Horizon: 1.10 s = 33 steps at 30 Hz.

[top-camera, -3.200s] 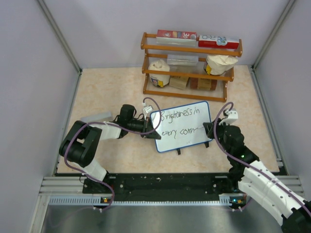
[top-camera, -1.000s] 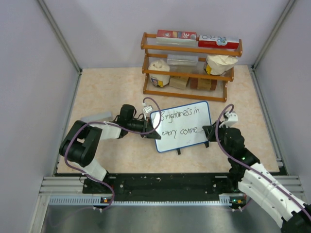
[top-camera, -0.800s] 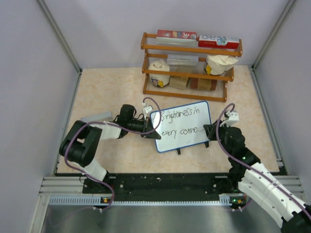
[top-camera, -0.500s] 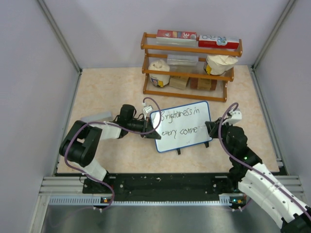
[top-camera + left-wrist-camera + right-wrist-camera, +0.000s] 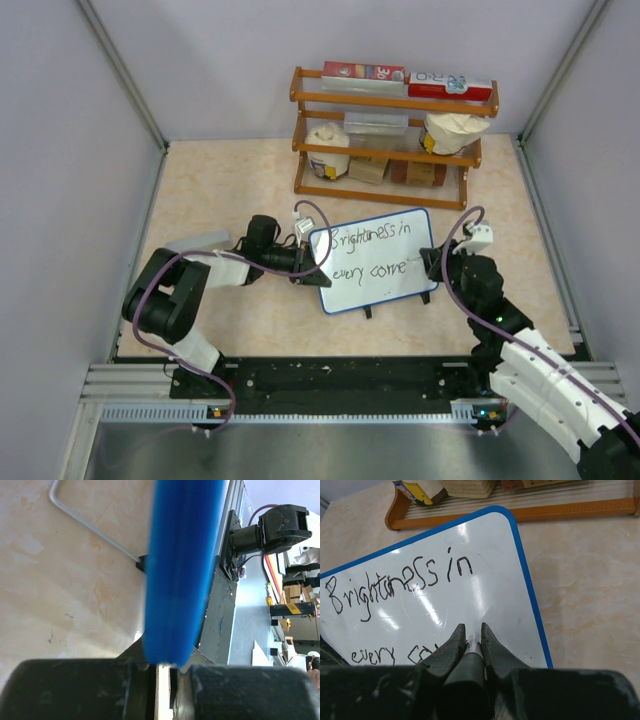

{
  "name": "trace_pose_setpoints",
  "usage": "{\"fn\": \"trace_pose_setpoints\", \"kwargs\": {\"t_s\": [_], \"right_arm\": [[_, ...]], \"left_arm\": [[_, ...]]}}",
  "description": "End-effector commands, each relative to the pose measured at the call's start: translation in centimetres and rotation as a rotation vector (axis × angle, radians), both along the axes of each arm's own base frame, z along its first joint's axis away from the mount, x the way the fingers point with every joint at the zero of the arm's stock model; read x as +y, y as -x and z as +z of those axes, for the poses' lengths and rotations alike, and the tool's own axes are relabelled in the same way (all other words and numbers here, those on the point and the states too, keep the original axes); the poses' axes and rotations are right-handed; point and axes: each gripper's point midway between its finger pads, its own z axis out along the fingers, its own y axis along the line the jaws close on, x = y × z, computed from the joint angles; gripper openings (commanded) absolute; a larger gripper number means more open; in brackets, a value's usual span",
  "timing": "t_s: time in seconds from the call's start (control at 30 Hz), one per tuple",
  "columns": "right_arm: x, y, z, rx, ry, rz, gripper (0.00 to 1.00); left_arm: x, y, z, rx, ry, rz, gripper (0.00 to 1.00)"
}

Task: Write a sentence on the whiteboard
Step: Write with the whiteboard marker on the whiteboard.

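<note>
Here's your whiteboard (image 5: 375, 262), mid-table and angled a touch, its far right corner nearest the rack. The left gripper (image 5: 302, 268) is clamped on the board's left edge; in the left wrist view the blue rim sits pinched between the two jaws. That's the right place to hold it: on the rim, clear of the writing face.

The right gripper (image 5: 430, 265) is closed around a marker (image 5: 468, 667), with the tip down at the board's right side, at the end of the lower line. The sentence (image 5: 368, 238) reads "Brightness in" on top and "every corne" below, so I'd judge the last word is a letter short.

Expect the board to be light and stiff, with a glossy, slick face. Perched on small feet, it would likely skid or rock under pen pressure without that left-hand clamp. Press gently, and mind the fresh ink, which probably smears at a brush.

The table (image 5: 230, 190) is smooth beige stone-look, so it offers little grip. A wooden rack (image 5: 385, 103) of boxes and bags stands close behind the board, with pale walls on three sides.
</note>
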Motion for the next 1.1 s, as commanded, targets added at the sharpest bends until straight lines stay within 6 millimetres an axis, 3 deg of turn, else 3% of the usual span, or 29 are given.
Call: {"fn": "trace_pose_setpoints", "kwargs": {"t_s": [0.0, 0.47, 1.07], "right_arm": [[0.1, -0.8, 2.4, -0.066, -0.037, -0.009, 0.00], [-0.4, 0.5, -0.8, 0.012, -0.003, -0.002, 0.00], [-0.7, 1.8, -3.3, 0.073, 0.018, 0.012, 0.00]], "left_arm": [[1.1, -1.6, -2.4, 0.000, -0.098, 0.109, 0.00], [1.1, -1.7, -2.3, 0.000, -0.096, 0.110, 0.00], [1.1, -1.6, -2.4, 0.002, -0.096, 0.107, 0.00]]}}
